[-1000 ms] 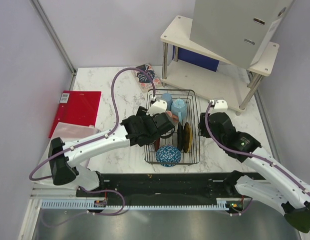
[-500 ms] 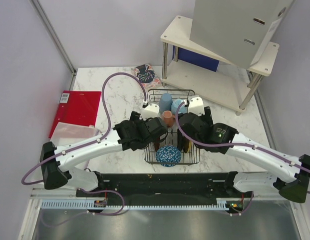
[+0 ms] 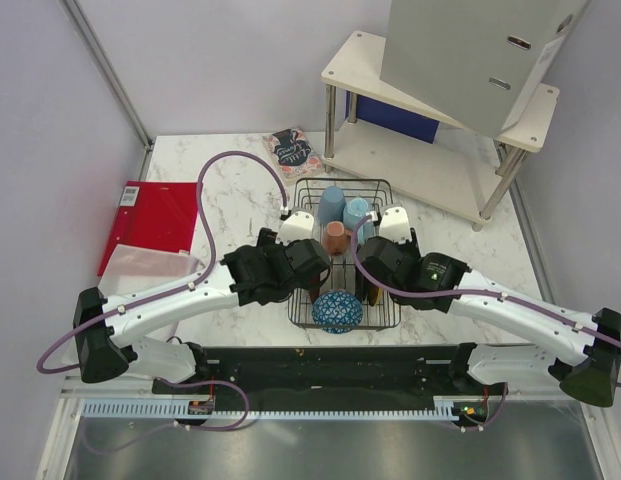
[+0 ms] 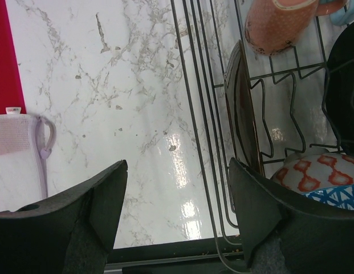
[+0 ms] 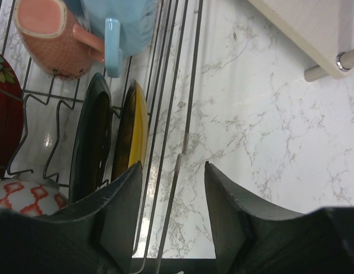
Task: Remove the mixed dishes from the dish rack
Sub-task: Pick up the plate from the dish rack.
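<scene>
Black wire forms the dish rack [image 3: 342, 181]. It stands about in the middle of the table [image 3: 240, 200] and reaches almost to the near edge. All the dishes are inside it. The two light-blue cups [image 3: 333, 203] are at its far end and the salmon-pink mug [image 3: 336, 238] is just in front of them. The dark red-brown plate [image 4: 242, 114] stands upright on the left side. The black plate [image 5: 88, 137] and the yellowish plate [image 5: 134, 131] stand very close together on the right side. The patterned bowl [image 3: 337, 311] lies at the near end.

The left gripper [image 4: 177, 165] is spread wide above the left rim of the rack, with one finger over bare marble and the other over the red-brown plate. The right gripper [image 5: 173, 166] is also spread. It is above the right rim, beside the yellowish plate, and it holds nothing.

I see some risks. Each claw has rack wire between its fingers, so closing now could clamp the wire and drag the whole rack. The black and yellowish plates almost touch, so a pinch on one may catch or tip the other. Both arms are crowded over the rack and could bump each other.

Further out, a white shelf [image 3: 430, 150] stands at the far right corner, a red folder [image 3: 155, 220] lies at the left edge and a booklet [image 3: 290, 150] at the far edge. The folder carries a small label, but I cannot read it, and no brand is legible anywhere.
</scene>
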`<state>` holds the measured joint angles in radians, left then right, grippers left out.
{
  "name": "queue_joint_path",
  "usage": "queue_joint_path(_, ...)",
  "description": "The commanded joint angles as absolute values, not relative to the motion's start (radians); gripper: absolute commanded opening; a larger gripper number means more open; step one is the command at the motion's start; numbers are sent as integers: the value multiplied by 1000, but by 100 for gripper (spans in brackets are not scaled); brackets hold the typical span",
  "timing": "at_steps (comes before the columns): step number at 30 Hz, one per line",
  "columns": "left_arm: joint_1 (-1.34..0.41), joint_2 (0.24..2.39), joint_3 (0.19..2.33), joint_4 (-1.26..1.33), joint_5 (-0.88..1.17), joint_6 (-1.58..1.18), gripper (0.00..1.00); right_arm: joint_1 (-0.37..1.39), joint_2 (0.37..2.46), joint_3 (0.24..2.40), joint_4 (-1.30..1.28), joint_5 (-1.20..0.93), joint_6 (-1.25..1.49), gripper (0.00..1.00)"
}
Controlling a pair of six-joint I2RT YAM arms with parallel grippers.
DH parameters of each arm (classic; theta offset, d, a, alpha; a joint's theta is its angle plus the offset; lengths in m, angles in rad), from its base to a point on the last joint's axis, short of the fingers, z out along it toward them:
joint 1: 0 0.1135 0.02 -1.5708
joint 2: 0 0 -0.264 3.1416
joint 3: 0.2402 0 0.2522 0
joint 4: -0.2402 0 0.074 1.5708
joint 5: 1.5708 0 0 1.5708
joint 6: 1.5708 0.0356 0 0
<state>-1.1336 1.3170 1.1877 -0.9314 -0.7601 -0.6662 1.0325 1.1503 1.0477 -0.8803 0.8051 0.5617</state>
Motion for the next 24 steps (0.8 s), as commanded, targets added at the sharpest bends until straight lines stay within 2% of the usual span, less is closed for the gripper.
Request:
queue_joint_path(1,-1134,1313,1186,-879,-752,-713,79,1037,1114,1026,-821,753,587,55)
queue_joint_path(24,-1134,1350,1174,-867,-723,-733,78,1034,1255,948,-740,761,580,51)
